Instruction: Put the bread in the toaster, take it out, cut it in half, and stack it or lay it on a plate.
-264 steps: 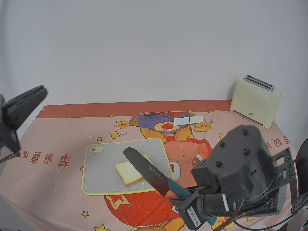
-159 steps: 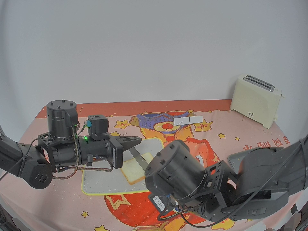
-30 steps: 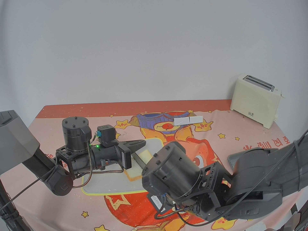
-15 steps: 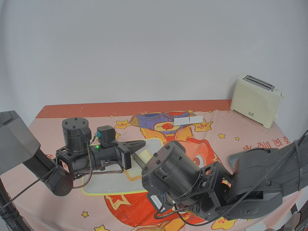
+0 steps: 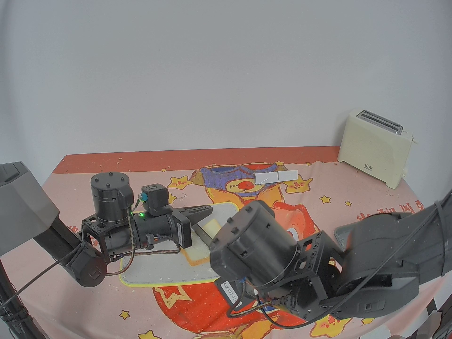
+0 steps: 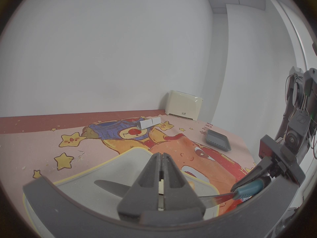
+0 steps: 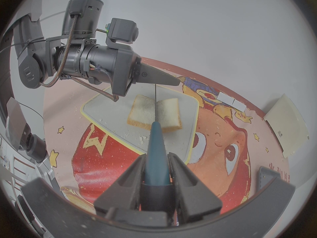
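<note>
A slice of bread (image 7: 141, 111) lies on the grey, yellow-rimmed cutting board (image 7: 105, 106). My right gripper (image 7: 157, 158) is shut on the teal handle of a knife (image 7: 155, 142), whose blade runs across the middle of the slice. In the head view the blade (image 5: 202, 234) and part of the bread (image 5: 214, 224) show between the two arms. My left gripper (image 5: 207, 209) is shut and lies level over the board (image 5: 150, 267), its tips (image 7: 176, 81) by the bread's far edge. I cannot tell whether they touch the bread.
A cream toaster (image 5: 376, 147) stands at the table's far right corner. A dark grey tray (image 6: 218, 139) lies on the right side of the table, and a white paper strip (image 5: 276, 176) lies mid-table behind the board. Crumbs dot the cloth.
Since the earliest frames the left arm has come in over the board and the knife has gone down onto the bread. In the last second the right wrist shifted slightly to the right.
</note>
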Motion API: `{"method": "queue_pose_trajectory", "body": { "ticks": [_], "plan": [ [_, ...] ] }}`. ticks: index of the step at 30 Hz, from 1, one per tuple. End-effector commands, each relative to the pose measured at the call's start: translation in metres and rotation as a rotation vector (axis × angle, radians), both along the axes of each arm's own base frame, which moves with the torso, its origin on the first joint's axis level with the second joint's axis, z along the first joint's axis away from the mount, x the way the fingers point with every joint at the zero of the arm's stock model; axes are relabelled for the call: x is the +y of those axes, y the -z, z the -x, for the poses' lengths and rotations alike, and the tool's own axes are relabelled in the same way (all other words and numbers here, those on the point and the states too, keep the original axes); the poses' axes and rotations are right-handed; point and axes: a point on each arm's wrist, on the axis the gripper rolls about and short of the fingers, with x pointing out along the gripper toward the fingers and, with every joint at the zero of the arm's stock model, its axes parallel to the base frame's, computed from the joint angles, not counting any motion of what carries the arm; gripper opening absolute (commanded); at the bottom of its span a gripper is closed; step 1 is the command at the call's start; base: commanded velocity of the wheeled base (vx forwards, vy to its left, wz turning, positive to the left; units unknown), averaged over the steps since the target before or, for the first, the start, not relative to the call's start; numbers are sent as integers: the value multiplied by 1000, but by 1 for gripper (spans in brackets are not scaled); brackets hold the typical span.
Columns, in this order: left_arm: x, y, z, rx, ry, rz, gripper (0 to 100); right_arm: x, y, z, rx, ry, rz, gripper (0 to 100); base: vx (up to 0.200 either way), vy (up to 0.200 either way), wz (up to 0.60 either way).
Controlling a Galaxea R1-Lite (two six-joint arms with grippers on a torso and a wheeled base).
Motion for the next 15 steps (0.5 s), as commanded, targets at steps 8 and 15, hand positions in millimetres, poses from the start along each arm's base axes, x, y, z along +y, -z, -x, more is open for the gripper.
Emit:
{"method": "queue_pose_trajectory", "body": {
  "ticks": [8, 15],
  "plan": [
    [-1, 3, -2, 5, 3, -1, 0, -3, 4, -2, 6, 12, 10, 0, 0, 0, 0],
    [-2, 0, -1, -2, 4, 4, 0, -2, 6, -3, 9, 13, 14, 0, 0, 0, 0]
  ]
}}
